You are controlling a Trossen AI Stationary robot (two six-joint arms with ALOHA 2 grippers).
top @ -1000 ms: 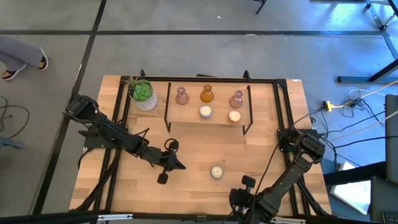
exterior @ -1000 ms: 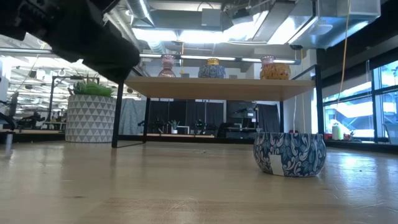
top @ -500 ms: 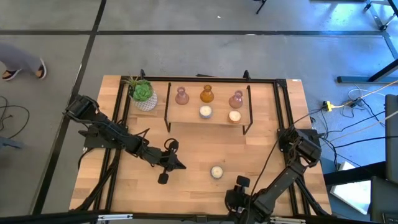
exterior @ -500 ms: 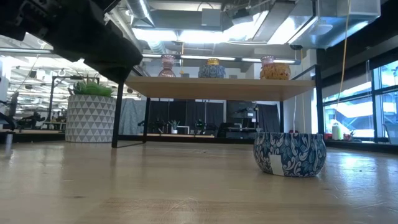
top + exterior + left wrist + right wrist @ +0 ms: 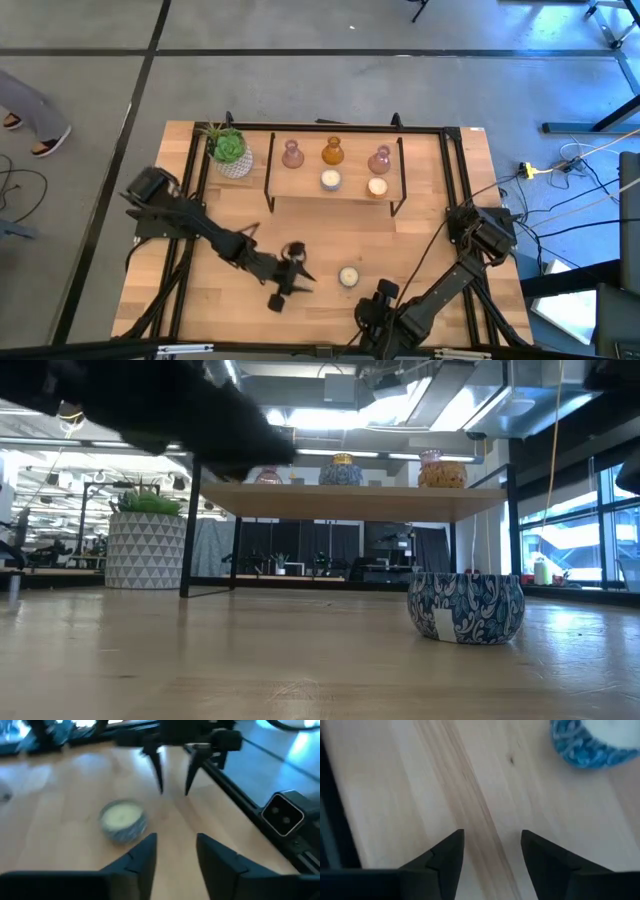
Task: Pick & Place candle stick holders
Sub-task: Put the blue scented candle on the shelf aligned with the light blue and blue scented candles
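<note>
A white candle in a blue-patterned tin (image 5: 348, 277) stands on its base on the wooden table near the front edge, and shows in the low view (image 5: 465, 607) too. My left gripper (image 5: 306, 276) is open just left of it, fingers pointing at it, nothing between them (image 5: 172, 855). My right gripper (image 5: 374, 297) is open, pointing down at bare wood in front and to the right of the candle (image 5: 592, 742). Two pink holders (image 5: 292, 154) (image 5: 380, 160) and an amber one (image 5: 333, 152) stand on the far shelf, with two white candles (image 5: 330, 180) (image 5: 377, 186) beside them.
A black-framed wooden shelf (image 5: 335, 195) stands at the far middle of the table. A green plant in a white patterned pot (image 5: 230, 152) is at its left. Black rails (image 5: 190, 200) run along the table's sides. Bare wood lies between the shelf and the near candle.
My left gripper has gone toward the table's right and near edge, closing in on the candle in the tin. My right gripper has shifted a little toward the left, nearer that candle. The candle has stayed where it was.
</note>
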